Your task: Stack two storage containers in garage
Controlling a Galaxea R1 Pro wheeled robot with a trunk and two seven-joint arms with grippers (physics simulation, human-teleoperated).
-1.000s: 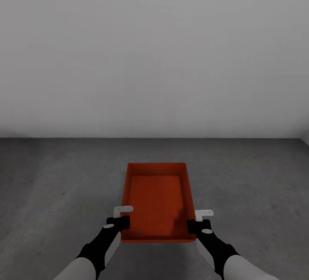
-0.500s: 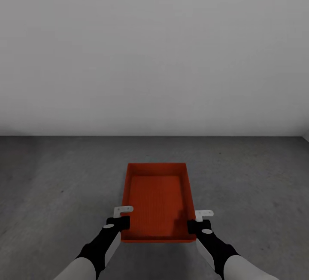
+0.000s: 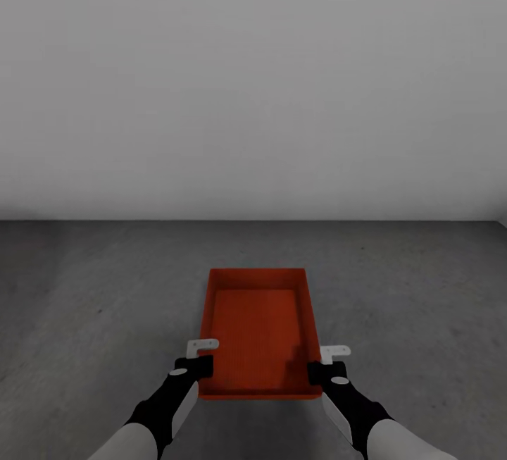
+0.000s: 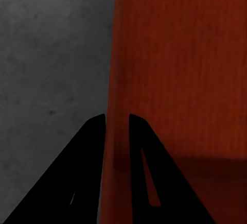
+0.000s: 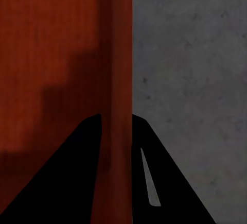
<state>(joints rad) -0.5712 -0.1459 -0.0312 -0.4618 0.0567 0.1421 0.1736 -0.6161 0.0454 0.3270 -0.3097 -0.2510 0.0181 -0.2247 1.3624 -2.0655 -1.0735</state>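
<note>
A: Nothing shifted in the grip over the last second; only the wall-floor line rose slightly as the camera moved.

B: Left gripper (image 3: 201,356) and right gripper (image 3: 325,364) each pinched a side wall of the storage container (image 3: 258,330), held over the garage floor (image 3: 84,319).

Bare mottled grey concrete floor (image 3: 422,305)
</note>
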